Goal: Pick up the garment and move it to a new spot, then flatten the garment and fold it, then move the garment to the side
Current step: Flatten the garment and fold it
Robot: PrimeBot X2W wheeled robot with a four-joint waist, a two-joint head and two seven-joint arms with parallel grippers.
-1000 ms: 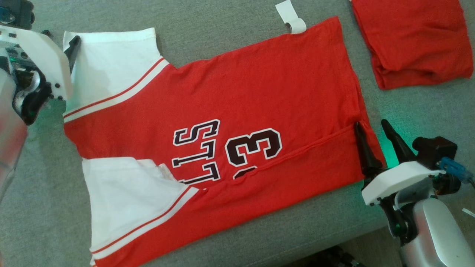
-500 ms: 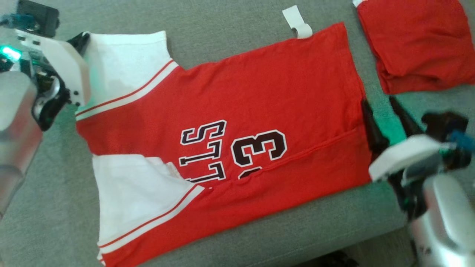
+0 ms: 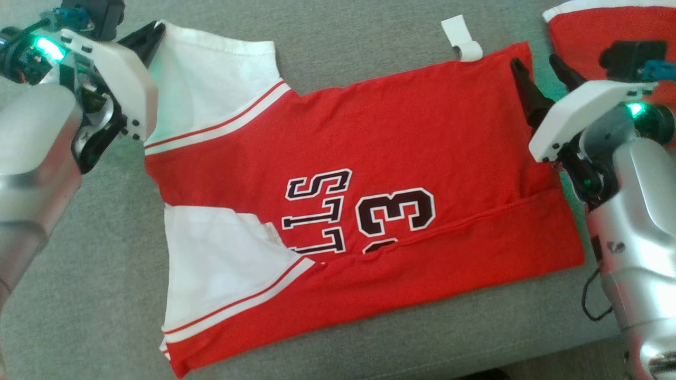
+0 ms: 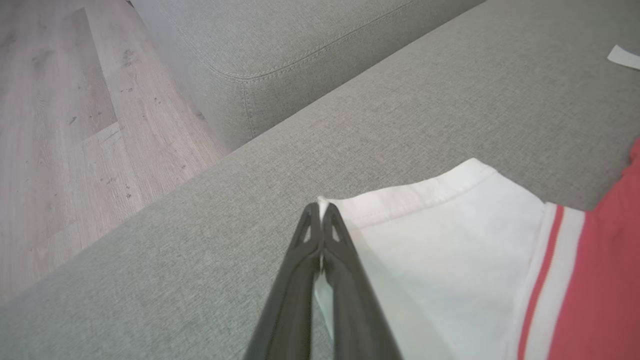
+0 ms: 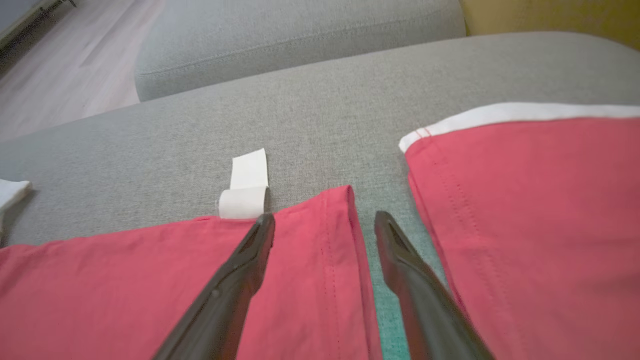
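Note:
The garment (image 3: 369, 137) is a red jersey with white sleeves and dark lettering, spread flat on a grey sofa seat (image 3: 338, 31). My left gripper (image 3: 155, 32) is shut on the far corner of the upper white sleeve (image 4: 440, 235); in the left wrist view the left gripper (image 4: 320, 210) pinches the sleeve's hem edge between its closed tips. At the jersey's far hem corner my right gripper (image 3: 534, 62) stands open. In the right wrist view the right gripper (image 5: 325, 220) straddles that red hem corner (image 5: 320, 280), one finger over the cloth and one over the sofa.
A second red garment (image 3: 586, 26) lies folded just right of the hem, close to my right fingers (image 5: 525, 200). A white label (image 3: 462, 37) curls off the jersey's far edge. Wooden floor (image 4: 60, 125) and another sofa cushion (image 4: 280, 45) lie beyond the left sleeve.
The camera has shifted. My left gripper has shut on the sleeve corner. My right gripper, still open, has moved along the hem from the fold line to the far corner.

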